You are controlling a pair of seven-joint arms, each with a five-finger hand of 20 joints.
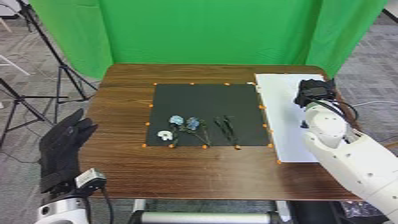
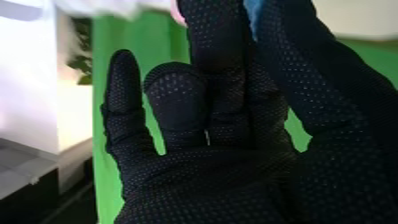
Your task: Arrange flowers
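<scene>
Hanging nearly closed by the desk's (image 1: 124,172) left edge, the left robot hand (image 1: 59,152) is kept apart from blue flowers (image 1: 176,120) laid on the black mat (image 1: 191,100). Rightward, dark stems (image 1: 228,131) are laid roughly front to back, nearer the right robot hand (image 1: 317,92), which is placed above the white board (image 1: 277,92), farther right and back; its grip cannot be told.

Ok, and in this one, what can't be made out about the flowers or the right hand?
- Head view: whether the right hand holds anything; it is too small and dark.
- Right wrist view: what the blue patch and pink patch belong to; the hand covers part, the top edge cuts off the rest.
- Head view: which dark stems cross which on the black mat; too small.
</scene>
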